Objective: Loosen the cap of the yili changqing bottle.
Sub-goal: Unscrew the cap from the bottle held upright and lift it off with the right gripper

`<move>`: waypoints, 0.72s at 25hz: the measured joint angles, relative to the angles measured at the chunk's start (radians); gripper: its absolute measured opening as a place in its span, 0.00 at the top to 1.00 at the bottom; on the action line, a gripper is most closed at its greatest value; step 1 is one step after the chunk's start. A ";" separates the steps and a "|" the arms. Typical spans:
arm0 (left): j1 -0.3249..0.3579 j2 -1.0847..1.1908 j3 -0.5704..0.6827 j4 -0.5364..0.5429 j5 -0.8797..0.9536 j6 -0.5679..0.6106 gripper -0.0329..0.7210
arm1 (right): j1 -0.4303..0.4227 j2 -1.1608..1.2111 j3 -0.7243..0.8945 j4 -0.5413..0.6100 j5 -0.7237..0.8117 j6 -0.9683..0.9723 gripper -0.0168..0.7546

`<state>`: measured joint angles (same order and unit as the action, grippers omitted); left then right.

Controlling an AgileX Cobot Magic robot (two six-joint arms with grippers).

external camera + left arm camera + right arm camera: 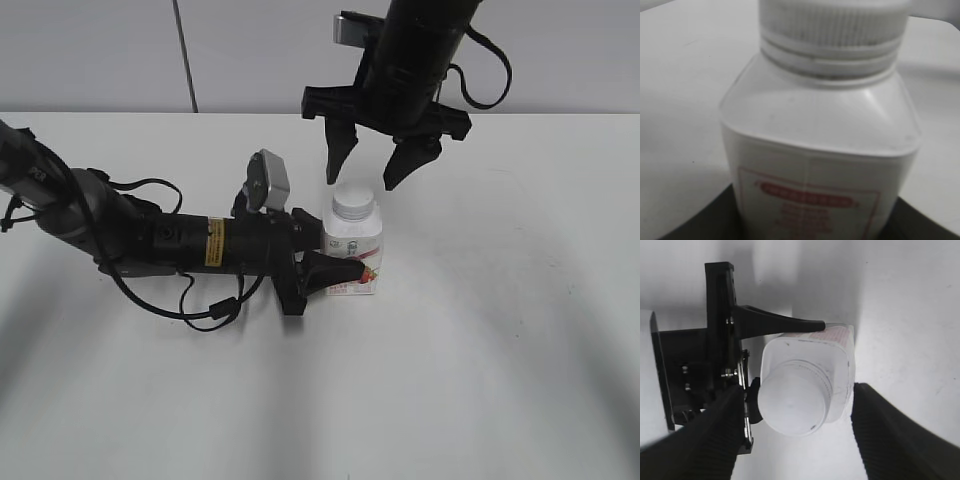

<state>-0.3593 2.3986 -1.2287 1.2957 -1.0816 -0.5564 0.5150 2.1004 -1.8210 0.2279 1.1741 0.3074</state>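
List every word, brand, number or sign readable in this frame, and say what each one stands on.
Nothing here can be read.
Bottle label: a red banner with lines of red print under it, too blurred to read.
Bottle label in the exterior view: a small round logo and red fruit picture, too small to read.
Left arm's yellow sticker: dark print, too small to read.
Cap: plain white, no text.

Exterior view angled down across table, left wrist close beside bottle [820, 150], right wrist directly above it, all sharing bottle.
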 joint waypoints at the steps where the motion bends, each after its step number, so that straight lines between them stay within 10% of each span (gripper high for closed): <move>1: 0.000 0.000 0.000 0.000 0.000 0.000 0.48 | 0.000 0.001 0.000 -0.001 -0.002 0.000 0.30; 18: -0.001 0.000 0.000 -0.003 0.001 0.000 0.48 | 0.017 0.041 -0.009 0.001 0.015 0.002 0.44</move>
<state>-0.3603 2.3986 -1.2287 1.2929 -1.0806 -0.5564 0.5321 2.1418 -1.8301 0.2291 1.1893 0.3098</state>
